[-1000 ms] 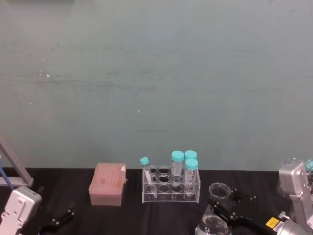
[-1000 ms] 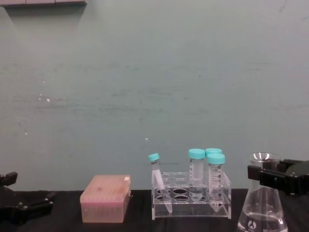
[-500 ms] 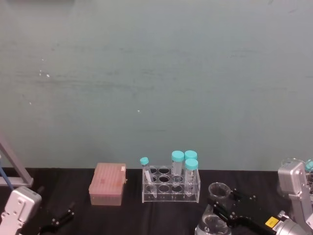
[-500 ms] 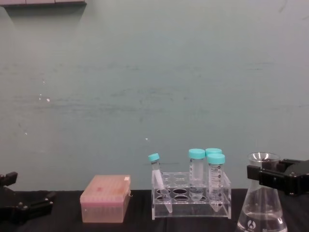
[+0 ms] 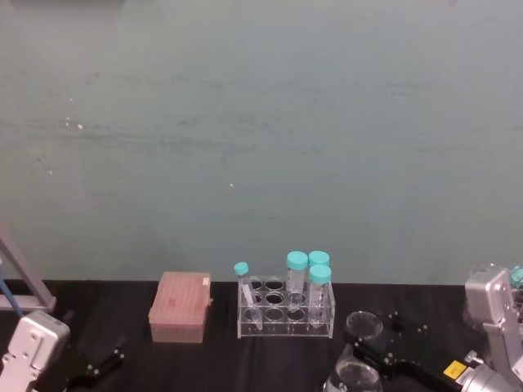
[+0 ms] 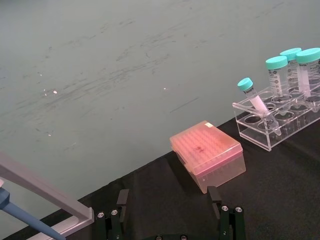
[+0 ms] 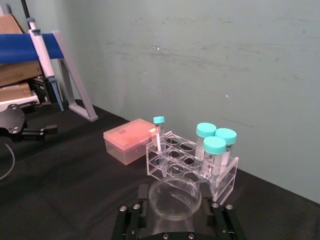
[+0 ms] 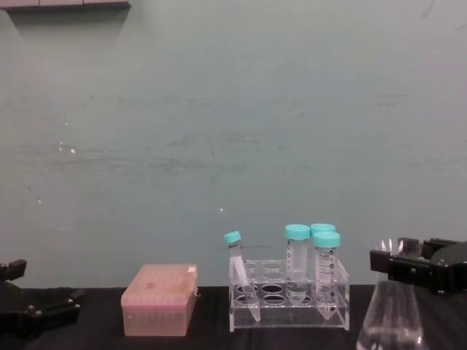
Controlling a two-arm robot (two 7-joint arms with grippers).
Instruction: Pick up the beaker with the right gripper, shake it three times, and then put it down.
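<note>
The beaker [image 5: 354, 376] is a clear glass conical flask at the right front of the black table. Its round mouth [image 7: 175, 198] faces up between the jaws of my right gripper [image 7: 175, 220], which is opening around its neck. In the chest view the right gripper [image 8: 398, 266] crosses the neck just under the rim, and the wide body of the beaker [image 8: 390, 321] is below it. My left gripper [image 6: 168, 199] is parked low at the left [image 8: 40, 313], open with nothing between its fingers.
A clear tube rack [image 8: 288, 295] holding several teal-capped tubes stands just left of the beaker. A pink tip box [image 8: 159, 299] sits farther left. A pipette stand [image 7: 55, 60] is at the far left, and a green wall closes the back.
The beaker has sunk a little, towards the table and towards me. The left arm has not moved.
</note>
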